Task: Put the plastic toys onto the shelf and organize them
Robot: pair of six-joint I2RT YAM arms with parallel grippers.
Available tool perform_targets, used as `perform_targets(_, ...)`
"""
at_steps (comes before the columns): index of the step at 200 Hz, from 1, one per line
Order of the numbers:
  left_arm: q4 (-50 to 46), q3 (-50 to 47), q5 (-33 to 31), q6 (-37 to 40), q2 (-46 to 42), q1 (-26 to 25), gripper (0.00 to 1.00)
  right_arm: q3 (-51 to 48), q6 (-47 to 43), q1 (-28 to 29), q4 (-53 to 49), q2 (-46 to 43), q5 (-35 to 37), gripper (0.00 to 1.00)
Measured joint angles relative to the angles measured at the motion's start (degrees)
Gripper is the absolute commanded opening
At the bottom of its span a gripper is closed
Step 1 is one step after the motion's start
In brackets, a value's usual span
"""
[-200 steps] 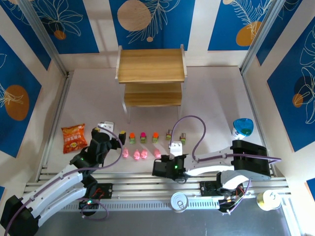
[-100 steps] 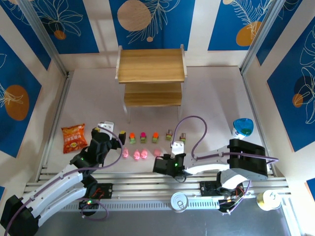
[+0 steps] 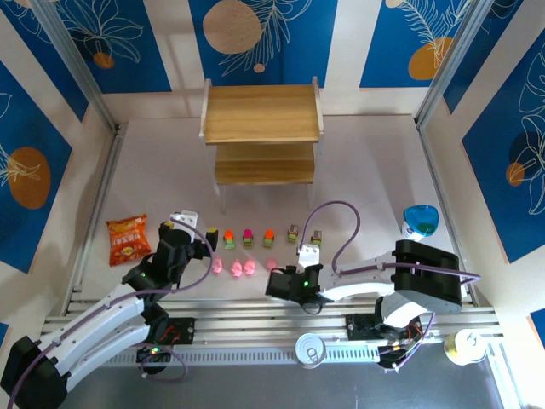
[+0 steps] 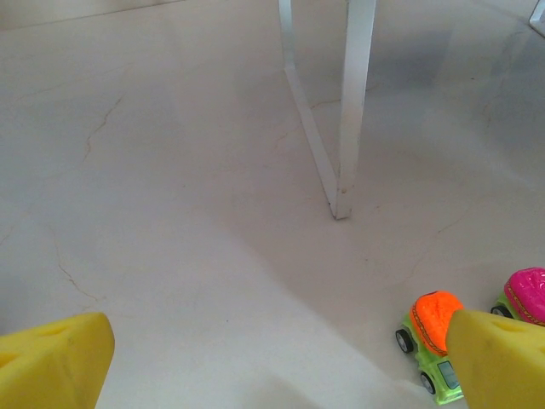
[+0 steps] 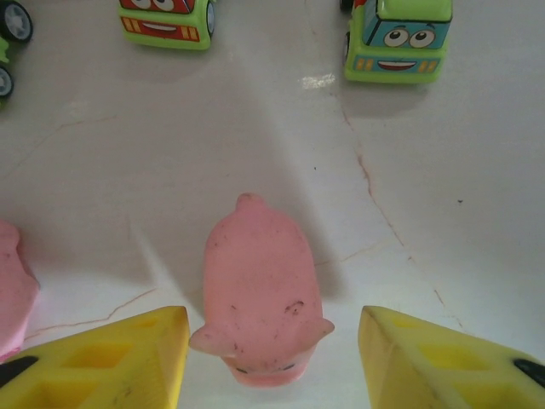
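Right pincer (image 5: 272, 366), narrower than a second before, half-open astride pink figure (image 5: 260, 281) on pale veined table (image 5: 443, 196); left pincer (image 4: 281, 366) wide, empty.

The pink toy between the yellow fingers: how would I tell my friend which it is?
Start at the wooden shelf, then come nearer, past the row of green cars, to the row of pink toys. It is the right-end one, sitting between the right gripper's yellow fingers.

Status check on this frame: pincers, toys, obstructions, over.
Left pincer open, holding nothing. Right pincer open, straddling a pink figure on the table, no grip yet. Toy cars lined up between it and the shelf.
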Motion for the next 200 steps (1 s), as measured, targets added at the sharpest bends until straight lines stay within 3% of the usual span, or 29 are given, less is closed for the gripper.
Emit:
perform_targets(106,0.83,0.0,0.0,0.02,0.66,0.0,1.0,0.22,-1.95,-0.96,1.09,2.27,0.24,0.44)
perform_targets(200,1.09,0.0,0.02,0.02,1.14,0.0,1.0,1.27,-3.28,-1.38,1.09,3.45,0.61,0.43)
